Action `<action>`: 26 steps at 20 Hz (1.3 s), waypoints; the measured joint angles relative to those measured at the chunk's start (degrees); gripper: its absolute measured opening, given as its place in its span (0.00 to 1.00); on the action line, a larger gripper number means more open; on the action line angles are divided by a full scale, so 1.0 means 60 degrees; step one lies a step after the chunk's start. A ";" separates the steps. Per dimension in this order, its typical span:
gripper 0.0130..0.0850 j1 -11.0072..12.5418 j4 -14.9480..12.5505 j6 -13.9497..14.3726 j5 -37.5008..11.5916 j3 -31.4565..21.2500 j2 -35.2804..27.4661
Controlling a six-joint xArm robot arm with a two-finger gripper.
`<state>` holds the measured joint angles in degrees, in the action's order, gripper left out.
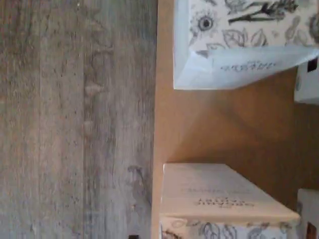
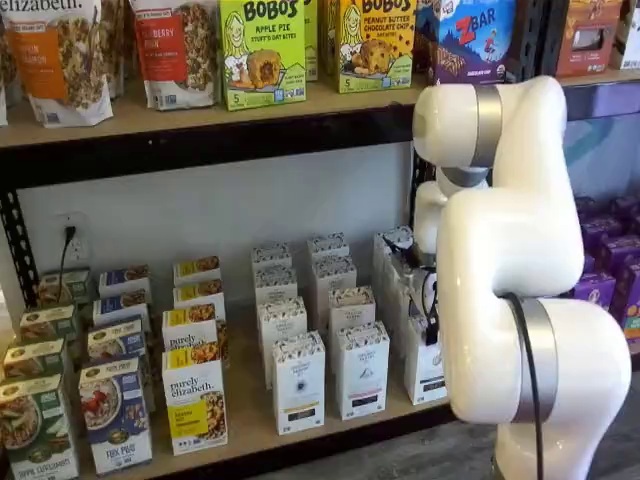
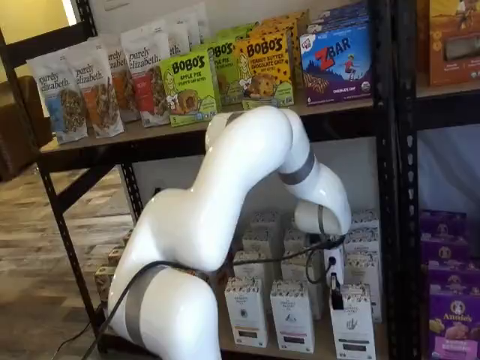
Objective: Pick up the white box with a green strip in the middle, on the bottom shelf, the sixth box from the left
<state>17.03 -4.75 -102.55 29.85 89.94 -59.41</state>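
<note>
Fingers of the gripper (image 3: 334, 294) show only as a dark sliver low and right of centre in a shelf view, hanging just above the front carton of the rightmost white row; whether they stand apart or together cannot be told, and the arm's white bulk covers them in the other shelf view. That front carton, the white box (image 3: 354, 330), stands at the lower right, upright at the front edge of the bottom shelf (image 2: 250, 425). Its neighbour, a like white carton (image 3: 292, 316), stands just beside it on the left, so the likeliest trouble is a finger coming down on that neighbour or wedging into the narrow gap and tipping one forward off the board. A cable (image 3: 300, 255) loops near the wrist and could brush the cartons behind. Two patterned cartons (image 1: 239, 45) with bare board between them fill the right half of the wrist view.
</note>
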 joint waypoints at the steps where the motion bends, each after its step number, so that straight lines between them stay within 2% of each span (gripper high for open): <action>1: 1.00 0.0000 -0.0214 0.0186 0.0053 0.0091 -0.0084; 3: 1.00 0.0004 -0.0701 0.0610 0.0036 0.0191 -0.0234; 9: 1.00 0.0023 -0.1225 0.1064 -0.0166 0.0273 -0.0505; 16: 1.00 0.0025 -0.1125 0.0979 -0.0179 0.0447 -0.0733; 17: 0.94 0.0025 -0.1099 0.0955 -0.0178 0.0462 -0.0748; 20: 0.89 0.0032 -0.1010 0.0869 -0.0225 0.0482 -0.0778; 22: 0.78 0.0035 -0.0971 0.0831 -0.0219 0.0504 -0.0790; 26: 0.78 0.0059 -0.1067 0.0893 -0.0287 0.0511 -0.0799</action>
<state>17.39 -11.15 -97.19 28.13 93.01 -64.21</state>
